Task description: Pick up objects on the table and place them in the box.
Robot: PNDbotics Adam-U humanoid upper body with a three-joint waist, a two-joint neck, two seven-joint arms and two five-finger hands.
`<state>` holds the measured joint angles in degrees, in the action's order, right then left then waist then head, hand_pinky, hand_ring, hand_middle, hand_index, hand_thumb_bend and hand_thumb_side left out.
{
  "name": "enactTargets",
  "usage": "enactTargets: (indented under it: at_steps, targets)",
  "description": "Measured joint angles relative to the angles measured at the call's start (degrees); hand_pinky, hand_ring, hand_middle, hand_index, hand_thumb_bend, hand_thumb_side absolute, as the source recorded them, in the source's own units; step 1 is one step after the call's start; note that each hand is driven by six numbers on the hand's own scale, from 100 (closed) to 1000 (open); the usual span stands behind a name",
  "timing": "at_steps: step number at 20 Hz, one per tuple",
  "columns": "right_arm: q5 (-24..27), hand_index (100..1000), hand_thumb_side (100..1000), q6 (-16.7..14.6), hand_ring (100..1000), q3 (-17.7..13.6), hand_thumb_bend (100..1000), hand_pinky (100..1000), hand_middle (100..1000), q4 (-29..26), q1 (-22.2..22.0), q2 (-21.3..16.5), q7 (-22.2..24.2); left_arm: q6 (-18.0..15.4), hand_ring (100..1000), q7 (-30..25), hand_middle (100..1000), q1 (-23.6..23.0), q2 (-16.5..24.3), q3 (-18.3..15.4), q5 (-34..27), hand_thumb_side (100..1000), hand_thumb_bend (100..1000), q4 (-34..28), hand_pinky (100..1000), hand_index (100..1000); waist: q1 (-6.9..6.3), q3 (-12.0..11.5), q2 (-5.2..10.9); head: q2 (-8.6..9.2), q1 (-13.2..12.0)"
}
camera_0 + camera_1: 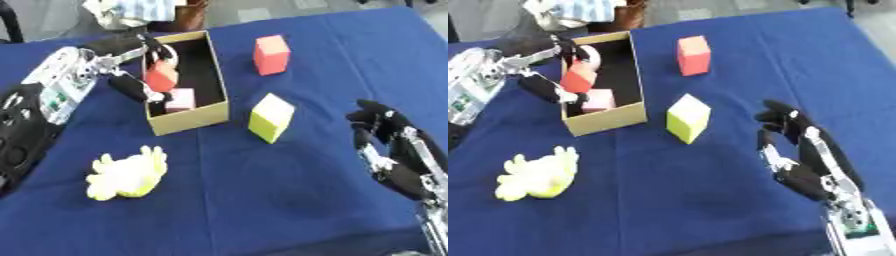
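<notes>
An open cardboard box stands at the upper left of the blue table. My left hand reaches over its left wall, fingers and thumb curled round a red-orange block held inside the box. A pink block lies on the box floor beside it. Outside the box, a red block stands at the back, a yellow block sits mid-table, and a yellow soft toy lies at the front left. My right hand rests at the lower right, fingers relaxed and holding nothing.
The blue cloth covers the whole table. A person's clothing and a brown object show at the far edge behind the box.
</notes>
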<state>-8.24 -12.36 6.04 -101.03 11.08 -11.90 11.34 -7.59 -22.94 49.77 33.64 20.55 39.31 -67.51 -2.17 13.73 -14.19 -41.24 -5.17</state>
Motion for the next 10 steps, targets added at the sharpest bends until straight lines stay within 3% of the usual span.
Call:
enactTargets:
  at_steps: [6, 10]
  targets:
    - [0.03, 905, 441, -0.01, 833, 0.0, 100, 827, 716, 0.0, 0.0, 0.01, 0.02, 0.0, 771, 1.52, 816, -0.67, 0.11, -0.75, 0.28, 658, 723, -0.83, 807, 886, 0.0, -0.02, 0.0, 0.0, 0.03]
    - [0.03, 905, 439, -0.01, 833, -0.02, 100, 827, 716, 0.01, 0.0, 0.01, 0.02, 1.0, 748, 2.34, 774, -1.71, 1.47, -2.45, -1.33, 610, 615, -4.3, 788, 863, 0.0, -0.2, 0.0, 0.0, 0.2]
